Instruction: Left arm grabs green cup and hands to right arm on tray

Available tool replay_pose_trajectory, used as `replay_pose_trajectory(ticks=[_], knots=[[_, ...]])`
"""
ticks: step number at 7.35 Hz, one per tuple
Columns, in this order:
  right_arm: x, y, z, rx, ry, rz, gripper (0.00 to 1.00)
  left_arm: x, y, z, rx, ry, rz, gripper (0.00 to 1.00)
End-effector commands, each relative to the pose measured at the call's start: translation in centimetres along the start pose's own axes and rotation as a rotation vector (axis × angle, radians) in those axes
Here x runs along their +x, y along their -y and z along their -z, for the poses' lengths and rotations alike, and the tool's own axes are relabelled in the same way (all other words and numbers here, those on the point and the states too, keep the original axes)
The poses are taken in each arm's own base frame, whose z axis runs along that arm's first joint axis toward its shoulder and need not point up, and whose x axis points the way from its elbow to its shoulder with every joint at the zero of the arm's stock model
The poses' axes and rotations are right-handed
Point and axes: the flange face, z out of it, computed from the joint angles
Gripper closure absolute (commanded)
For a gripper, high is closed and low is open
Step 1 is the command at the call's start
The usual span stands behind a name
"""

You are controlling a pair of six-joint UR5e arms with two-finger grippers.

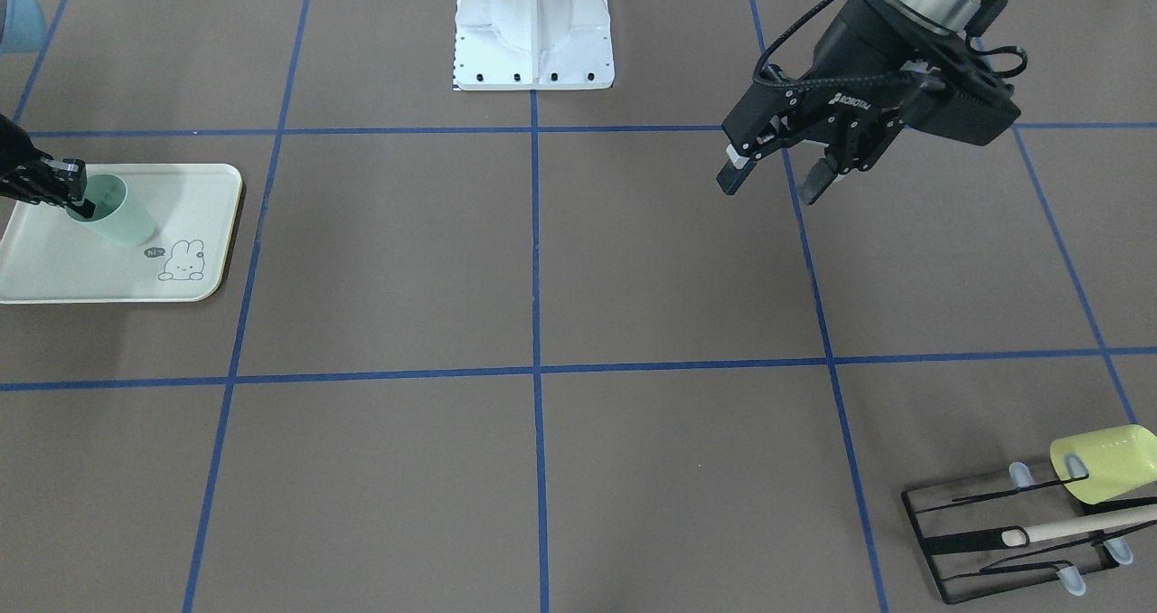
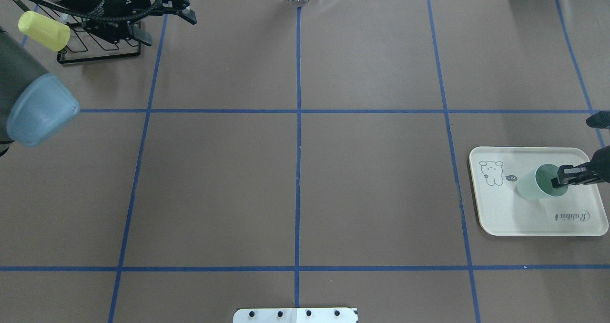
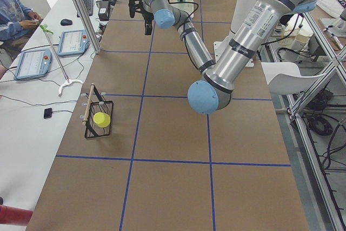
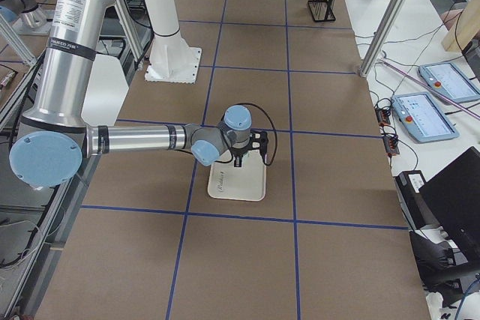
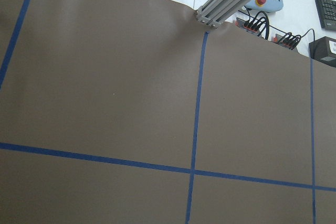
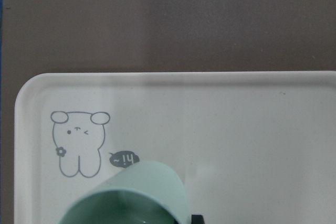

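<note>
The pale mint-green cup (image 1: 117, 215) is at the cream tray (image 1: 54, 269) with the bunny drawing, mouth up. My right gripper (image 1: 77, 193) comes in from the tray's outer side, with one fingertip (image 2: 558, 181) inside the cup (image 2: 538, 184) and its jaws pinched on the rim. The right wrist view shows the cup's rim (image 6: 131, 198) close below over the tray (image 6: 236, 129). I cannot tell whether the cup's base touches the tray (image 2: 524, 223). My left gripper (image 1: 773, 188) is open and empty, raised above the table on the far side from the tray; it also shows in the overhead view (image 2: 167, 30).
A black wire rack (image 1: 994, 541) holds a yellow-green cup (image 1: 1103, 464) and a wooden stick (image 1: 1085, 524) at the table's left far corner. The white robot base (image 1: 533, 25) stands at mid table edge. Blue tape lines cross the brown surface.
</note>
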Motion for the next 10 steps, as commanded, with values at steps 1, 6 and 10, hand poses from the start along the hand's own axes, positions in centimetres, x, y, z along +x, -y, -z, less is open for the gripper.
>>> replay_pose_trajectory(ticks=[1,6,10], knots=[[0.4,0.2,0.2,0.001,-0.006,-0.013,0.0,-0.1,0.0,-0.1,-0.001,0.003,0.004,0.0],[4.3,2.3,7.8,0.108,0.087,-0.003,0.0,-12.8,-0.5,0.5,-0.007,0.145,-0.162,0.0],[10.8,2.5,13.2,0.151,0.08,-0.013,0.0,-33.5,-2.6,4.7,-0.126,0.362,-0.418,0.0]])
